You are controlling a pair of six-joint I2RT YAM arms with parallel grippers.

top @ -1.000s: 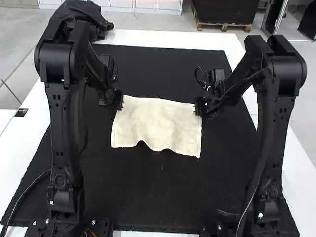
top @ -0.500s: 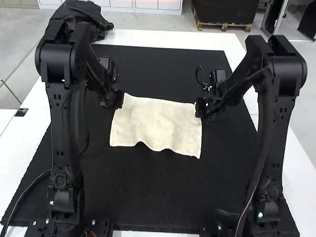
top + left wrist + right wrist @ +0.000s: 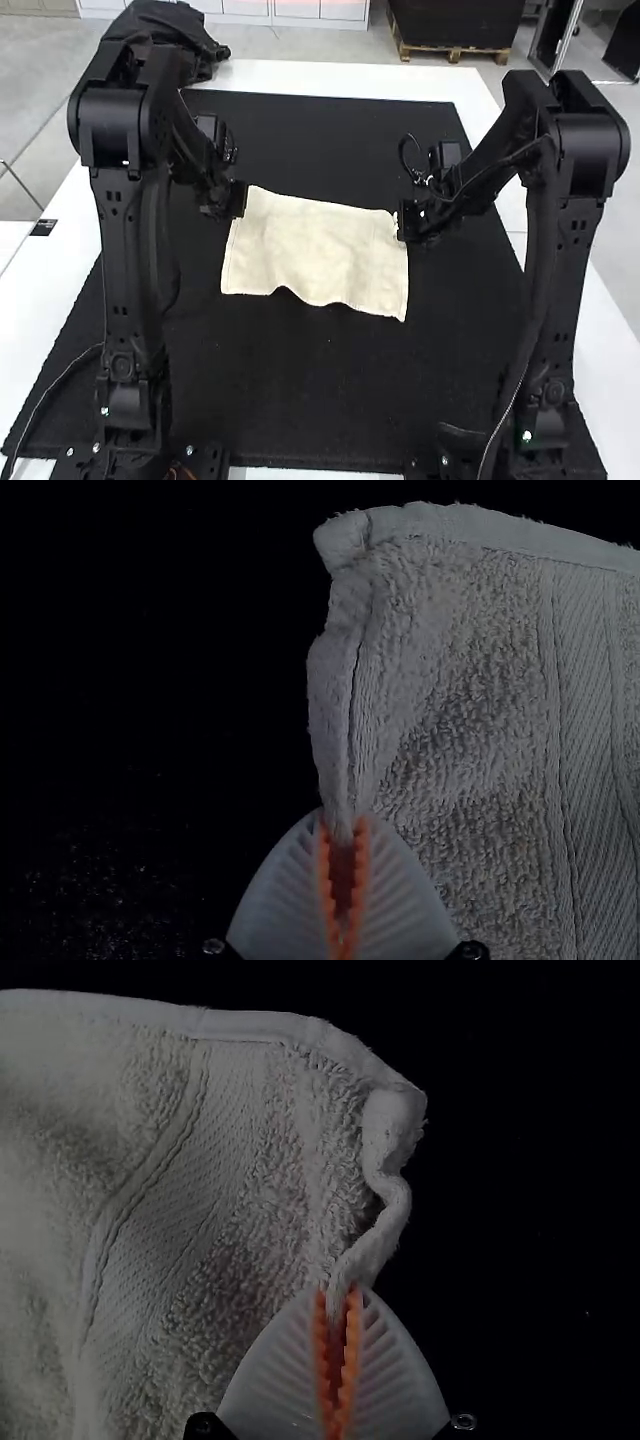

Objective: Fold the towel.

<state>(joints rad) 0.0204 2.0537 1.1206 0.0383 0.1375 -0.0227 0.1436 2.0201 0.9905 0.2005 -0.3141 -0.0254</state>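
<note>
Black mat (image 3: pixel 300 400) on white table (image 3: pixel 340 76)

Looks like a robotics lab to me: one black robot arm (image 3: pixel 125 270) at near left, another arm (image 3: pixel 565 270) at near right, a dark mat (image 3: pixel 320 400) covering much of a white table (image 3: pixel 340 77).

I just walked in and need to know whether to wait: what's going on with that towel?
Two robot arms are handling a cream towel over a black mat. The left tool and right tool each pinch a side edge, near the far corners. The towel is spread wide between them, its near edge wavy. Whether it is already doubled, I can't tell.
</note>
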